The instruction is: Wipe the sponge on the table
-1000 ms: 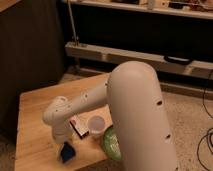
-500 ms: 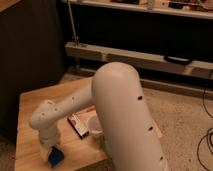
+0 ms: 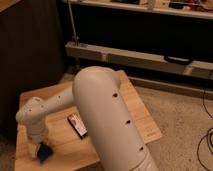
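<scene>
The sponge [image 3: 45, 153], a small dark blue block, rests on the front left part of the light-brown wooden table [image 3: 140, 112]. My gripper [image 3: 40, 148] hangs at the end of the white arm, straight down onto the sponge, and touches it. The arm's wrist hides most of the gripper. The big white arm sweeps from the lower right across the table's middle and covers much of the top.
A flat black-and-red rectangular object [image 3: 77, 125] lies on the table just right of the gripper. A long grey shelf [image 3: 145, 59] runs behind the table. A dark wall or cabinet stands at the left, and cables [image 3: 205, 145] lie on the speckled floor at the right.
The arm has swung left and toward the front, carrying the sponge along the table's left side. The arm now hides the cup seen earlier.
</scene>
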`<state>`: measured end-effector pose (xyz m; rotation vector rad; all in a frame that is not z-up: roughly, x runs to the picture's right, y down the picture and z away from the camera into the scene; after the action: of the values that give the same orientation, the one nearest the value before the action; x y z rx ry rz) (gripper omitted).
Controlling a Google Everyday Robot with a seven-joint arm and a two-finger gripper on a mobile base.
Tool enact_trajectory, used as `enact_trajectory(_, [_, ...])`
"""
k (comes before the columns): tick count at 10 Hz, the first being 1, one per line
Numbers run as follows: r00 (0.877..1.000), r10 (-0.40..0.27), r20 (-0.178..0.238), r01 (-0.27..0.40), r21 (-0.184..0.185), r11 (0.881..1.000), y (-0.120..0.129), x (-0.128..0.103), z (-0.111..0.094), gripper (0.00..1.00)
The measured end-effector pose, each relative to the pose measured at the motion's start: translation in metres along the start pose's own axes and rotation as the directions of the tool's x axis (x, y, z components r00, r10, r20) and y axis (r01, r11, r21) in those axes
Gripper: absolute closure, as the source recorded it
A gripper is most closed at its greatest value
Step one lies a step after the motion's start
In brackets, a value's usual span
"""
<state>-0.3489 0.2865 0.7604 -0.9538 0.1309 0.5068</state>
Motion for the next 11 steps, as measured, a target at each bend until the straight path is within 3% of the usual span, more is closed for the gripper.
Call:
enact_trajectory(3, [0.999,0.049,0.01,-0.049,0.026,0.998,-0.039,-0.003,-0.014,0.77])
enact_trajectory(7, [0.984,0.175,0.035,-0.177,0.047,0.983,-0.089,0.039,-0.035,0.77])
enact_trajectory(11, [0.975,0.22,0.029,-0.221,0.054,0.974,-0.083,0.093,-0.038,0.77])
